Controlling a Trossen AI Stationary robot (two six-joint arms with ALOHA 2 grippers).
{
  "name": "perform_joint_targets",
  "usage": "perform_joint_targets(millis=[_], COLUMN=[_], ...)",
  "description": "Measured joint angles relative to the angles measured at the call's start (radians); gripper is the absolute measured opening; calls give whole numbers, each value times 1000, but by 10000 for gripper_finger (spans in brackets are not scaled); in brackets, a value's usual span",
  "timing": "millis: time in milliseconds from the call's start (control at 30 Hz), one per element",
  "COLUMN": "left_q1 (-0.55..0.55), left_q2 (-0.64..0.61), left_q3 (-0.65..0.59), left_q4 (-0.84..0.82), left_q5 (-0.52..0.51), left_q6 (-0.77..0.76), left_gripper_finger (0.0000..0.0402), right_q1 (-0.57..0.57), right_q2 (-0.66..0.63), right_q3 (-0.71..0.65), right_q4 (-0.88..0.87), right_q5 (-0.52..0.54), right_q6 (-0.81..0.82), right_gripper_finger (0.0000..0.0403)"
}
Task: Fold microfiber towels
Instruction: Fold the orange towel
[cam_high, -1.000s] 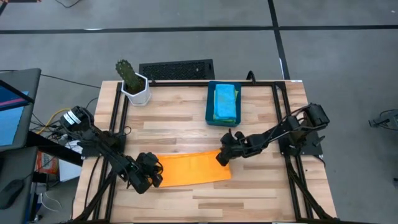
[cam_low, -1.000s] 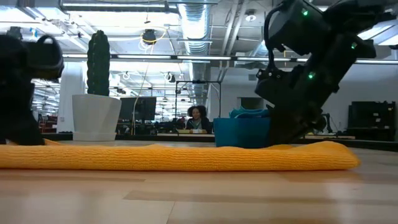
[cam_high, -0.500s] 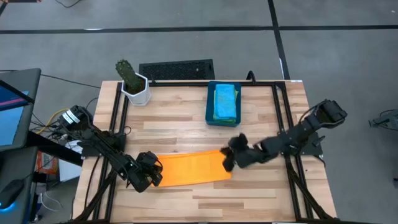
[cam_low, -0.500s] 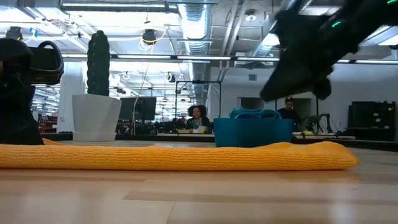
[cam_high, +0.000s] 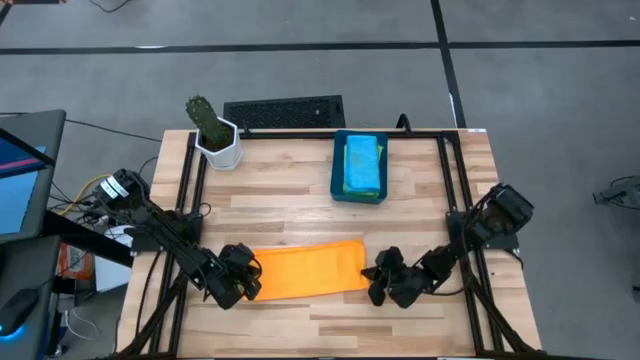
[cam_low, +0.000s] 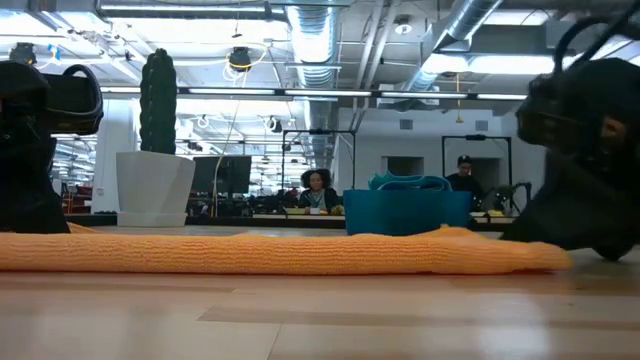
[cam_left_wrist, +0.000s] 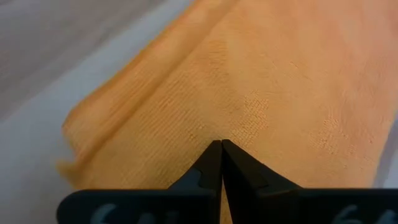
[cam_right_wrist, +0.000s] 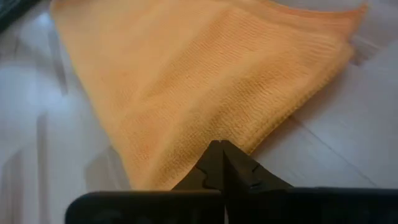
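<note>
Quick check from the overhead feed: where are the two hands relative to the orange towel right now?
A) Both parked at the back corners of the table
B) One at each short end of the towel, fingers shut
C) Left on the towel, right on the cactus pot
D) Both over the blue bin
B. The left hand sits at one short end of the orange towel and the right hand at the other, fingers closed in both wrist views.

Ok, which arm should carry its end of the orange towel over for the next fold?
Probably the right. Its gripper is shut on the orange towel at a free end; the left gripper can pin the other end.
</note>
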Motion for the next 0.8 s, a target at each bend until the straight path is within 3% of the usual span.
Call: perform_joint_targets(millis=[167,267,400,567,800], left_q1=[-1,-15,-44,-61,-108], left_q2=[-82,-114,-115,32,213], left_q3=[100,162,230,240,240], left_q4=[-71,-193,-164,-5,-43], left_q5=[17,13,-137,-149,-44], left_q6=[60,59,62,150,-29], left_gripper_finger=[4,4,4,0,0], right_q1=[-8,-28,-49,-73,-78], right_q2=[6,-23,-38,-38,-38], right_q3=[17,17,15,15,14], right_q4=[-13,-66,-74,-58,-58], right_q5=[-5,-29,-35,-35,-38], right_q6=[9,38,11,-8,16], right_gripper_finger=[18,29,24,16,30])
